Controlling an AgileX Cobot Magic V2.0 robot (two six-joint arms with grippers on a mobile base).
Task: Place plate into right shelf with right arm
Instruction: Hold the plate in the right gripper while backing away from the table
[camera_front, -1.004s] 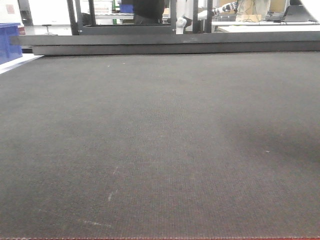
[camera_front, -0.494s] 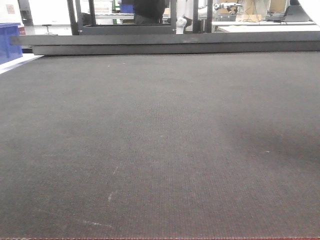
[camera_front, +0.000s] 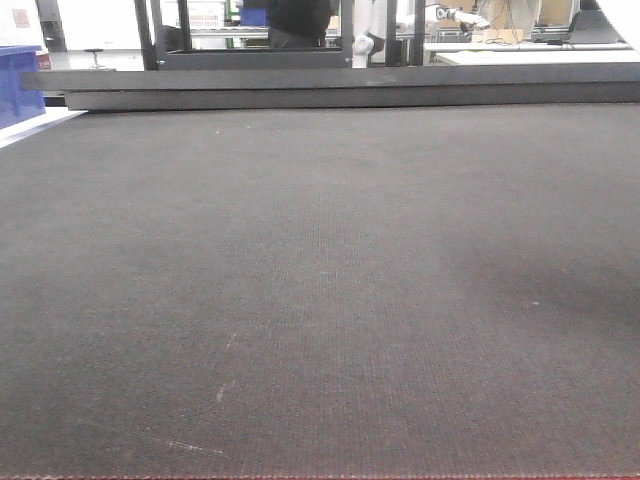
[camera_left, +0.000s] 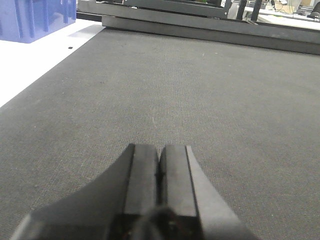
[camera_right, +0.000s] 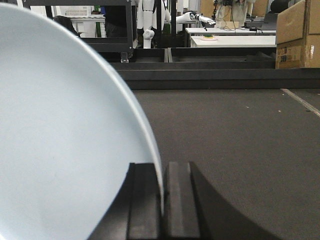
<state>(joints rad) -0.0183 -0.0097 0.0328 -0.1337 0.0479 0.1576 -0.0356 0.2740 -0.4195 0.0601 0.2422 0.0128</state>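
Observation:
A pale blue-white plate (camera_right: 60, 130) fills the left of the right wrist view, held on edge. My right gripper (camera_right: 163, 172) is shut on the plate's rim, above the dark mat (camera_right: 240, 130). My left gripper (camera_left: 159, 155) is shut and empty, low over the dark mat (camera_left: 200, 85). No shelf shows in any view. Neither gripper shows in the front view, but the plate's edge shows at its top right corner.
A dark raised bar (camera_front: 340, 88) runs along the mat's far edge. A blue crate (camera_left: 35, 20) stands on the white table at far left. Cardboard boxes (camera_right: 297, 27) stand at the far right. Black frames and benches stand behind.
The mat in the front view has not changed. A white robot arm in the far background has shifted slightly.

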